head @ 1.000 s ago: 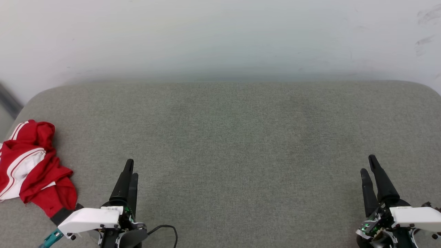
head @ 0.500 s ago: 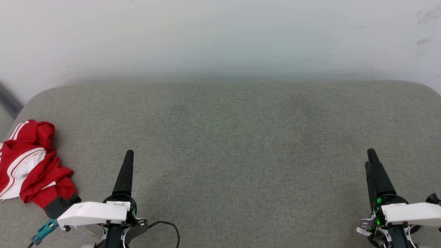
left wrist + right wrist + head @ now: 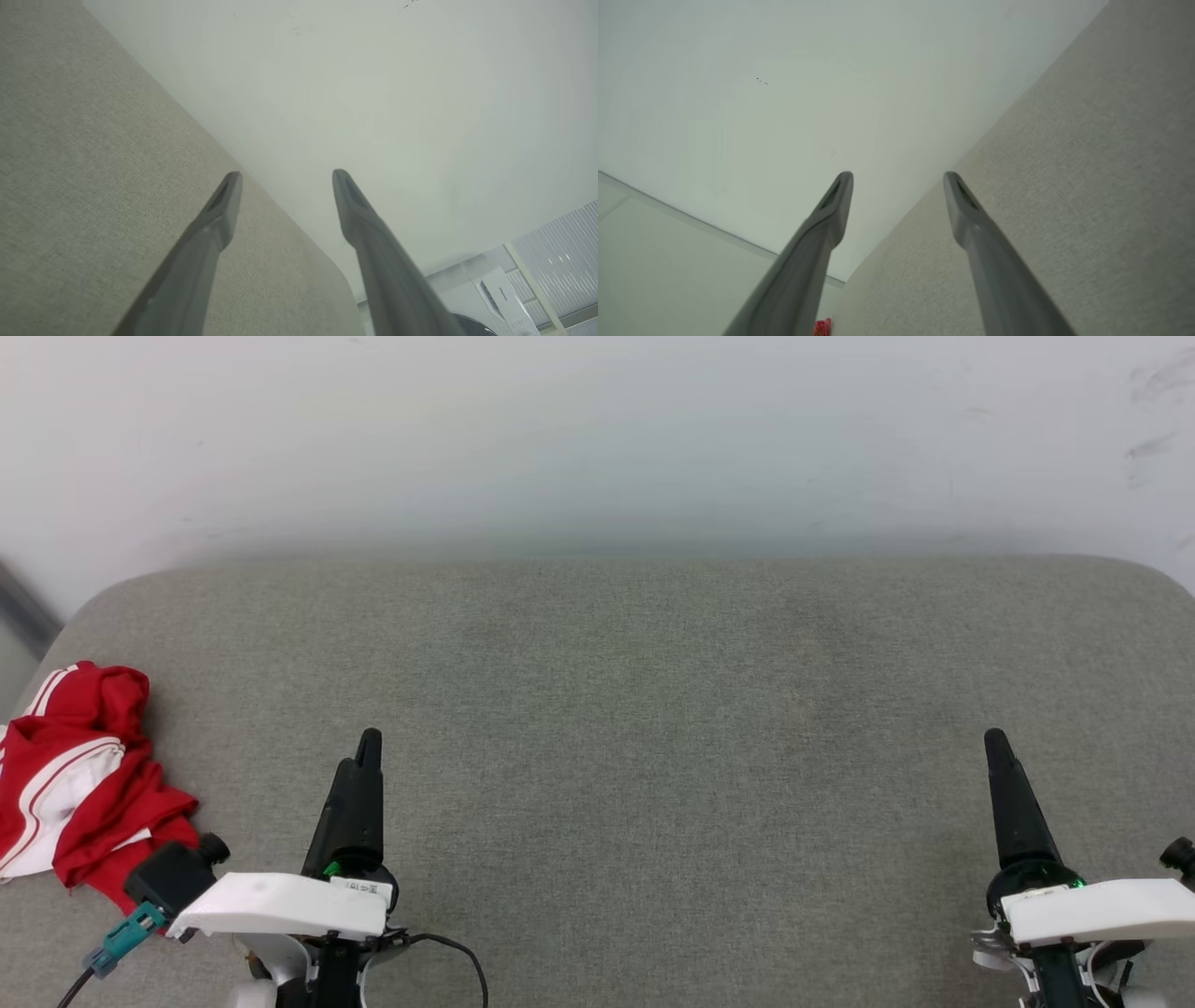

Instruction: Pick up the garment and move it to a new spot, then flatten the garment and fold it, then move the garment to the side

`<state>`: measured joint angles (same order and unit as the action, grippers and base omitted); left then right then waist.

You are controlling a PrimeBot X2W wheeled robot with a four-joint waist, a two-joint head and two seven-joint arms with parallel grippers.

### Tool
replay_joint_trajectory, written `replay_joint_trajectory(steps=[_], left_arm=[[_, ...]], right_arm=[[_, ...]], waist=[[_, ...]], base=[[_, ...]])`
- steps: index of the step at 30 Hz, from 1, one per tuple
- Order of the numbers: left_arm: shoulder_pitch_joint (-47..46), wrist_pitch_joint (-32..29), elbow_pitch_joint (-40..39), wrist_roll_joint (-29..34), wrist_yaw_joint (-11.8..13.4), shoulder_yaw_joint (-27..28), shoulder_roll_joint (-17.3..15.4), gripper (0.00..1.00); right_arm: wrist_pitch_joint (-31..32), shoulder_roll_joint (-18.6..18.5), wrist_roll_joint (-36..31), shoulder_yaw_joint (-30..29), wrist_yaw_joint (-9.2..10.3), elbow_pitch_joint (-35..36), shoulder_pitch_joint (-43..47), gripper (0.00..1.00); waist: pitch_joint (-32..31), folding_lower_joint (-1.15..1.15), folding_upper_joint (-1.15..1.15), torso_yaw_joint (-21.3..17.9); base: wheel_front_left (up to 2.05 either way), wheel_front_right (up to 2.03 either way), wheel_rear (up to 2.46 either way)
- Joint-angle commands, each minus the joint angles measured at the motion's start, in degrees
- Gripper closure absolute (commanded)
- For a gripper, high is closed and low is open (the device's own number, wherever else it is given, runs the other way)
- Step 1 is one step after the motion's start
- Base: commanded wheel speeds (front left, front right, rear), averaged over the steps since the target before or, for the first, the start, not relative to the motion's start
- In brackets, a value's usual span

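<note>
Garment: the red jersey (image 3: 75, 784) with white striped trim lies crumpled at the left edge of the head view, on the near left corner of the grey fabric surface (image 3: 653, 709). A red scrap of it (image 3: 823, 327) shows at the bottom edge of the right wrist view.
Left gripper: at lower left of the head view (image 3: 367, 747), fingers pointing up the frame, right of the garment. In its wrist view (image 3: 286, 179) the two fingers stand spread wide with nothing between them.
Right gripper: at lower right of the head view (image 3: 994, 742), well apart from the garment. Its wrist view (image 3: 898, 179) shows the fingers spread, empty.
Left wrist: its black block sits just beside the garment's lower edge; contact cannot be told.
Backdrop: pale wall (image 3: 597, 429) across the top.
</note>
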<state>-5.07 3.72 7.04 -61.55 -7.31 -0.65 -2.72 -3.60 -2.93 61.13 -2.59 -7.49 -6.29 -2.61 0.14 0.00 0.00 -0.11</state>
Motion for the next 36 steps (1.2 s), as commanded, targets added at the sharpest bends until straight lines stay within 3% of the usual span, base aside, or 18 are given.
replay_joint_trajectory(steps=[1, 17, 36], left_arm=[[-1.22, 0.5, -1.1, 2.21, -0.13, -0.21, -0.15, 0.0], [-0.92, 3.37, -1.05, 20.34, -0.17, -1.89, -0.77, 0.0], [0.13, 6.23, 0.6, 35.89, -0.2, -3.37, -2.84, 0.0]], right_arm=[[-0.67, -0.01, -2.1, 0.17, 0.0, 1.15, -0.35, 0.0], [0.47, 0.01, -23.61, -0.5, 0.0, 3.75, 0.37, 0.0], [3.01, 0.03, -38.97, -1.75, 0.0, 5.83, 1.84, 0.0]], waist=[[0.01, 0.0, 0.0, -0.02], [0.03, 0.0, 0.0, 0.36], [-0.55, 0.0, 0.0, 0.44]], base=[[0.0, 0.0, 0.0], [0.0, 0.0, 0.0], [0.0, 0.0, 0.0]])
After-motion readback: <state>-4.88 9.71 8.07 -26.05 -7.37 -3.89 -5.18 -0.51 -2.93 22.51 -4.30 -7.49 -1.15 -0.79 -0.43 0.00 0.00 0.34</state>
